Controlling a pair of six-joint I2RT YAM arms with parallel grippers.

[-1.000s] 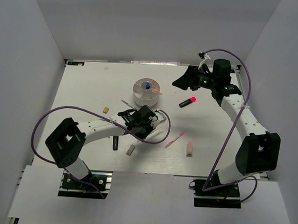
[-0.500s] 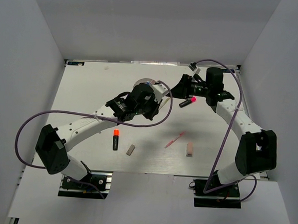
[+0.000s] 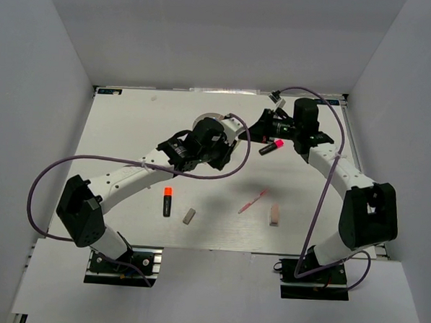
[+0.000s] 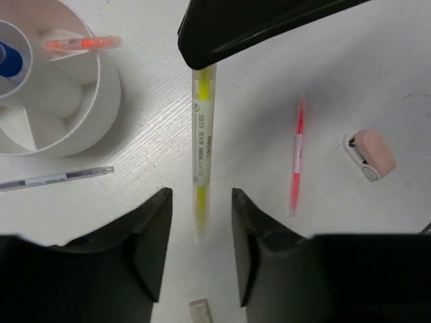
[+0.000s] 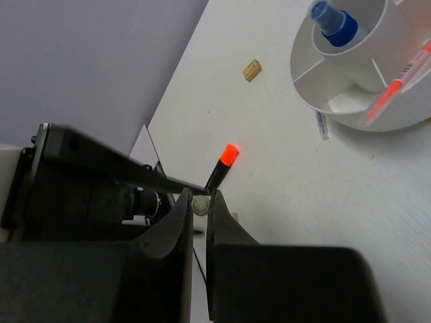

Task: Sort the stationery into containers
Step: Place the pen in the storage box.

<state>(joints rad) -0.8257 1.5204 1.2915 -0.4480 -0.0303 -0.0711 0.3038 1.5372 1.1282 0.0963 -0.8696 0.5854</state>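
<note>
Gripping one end of the yellow pen (image 4: pixel 202 134), the right gripper (image 5: pixel 199 200) is pinching its fingers tight on it above the table (image 3: pixel 130 128), just beside the tub (image 4: pixel 101 101). Left gripper (image 4: pixel 200 196) is standing with its fingers apart, one on each side of the pen's other end and clear of it. Tub is sitting toward the far middle of the table, partly hidden under the left arm in the top view. Bottle (image 5: pixel 333 20) is standing upright in the tub's centre compartment. Orange pen (image 5: pixel 397 81) is lying across the tub's rim, one end poking out past the wall. Grey pen (image 4: pixel 57 178) is lying on the table just beside the tub wall. Beige eraser (image 5: pixel 252 69) is lying apart from the tub. Pink-capped highlighter (image 3: pixel 272 146) is lying close under the right arm. Orange-capped highlighter (image 3: pixel 167 201) and grey eraser (image 3: pixel 188 216) are lying near each other toward the near edge. Pink pen (image 3: pixel 253 201) and pink stapler (image 3: pixel 275 214) are lying side by side, not touching, well apart from the tub.
</note>
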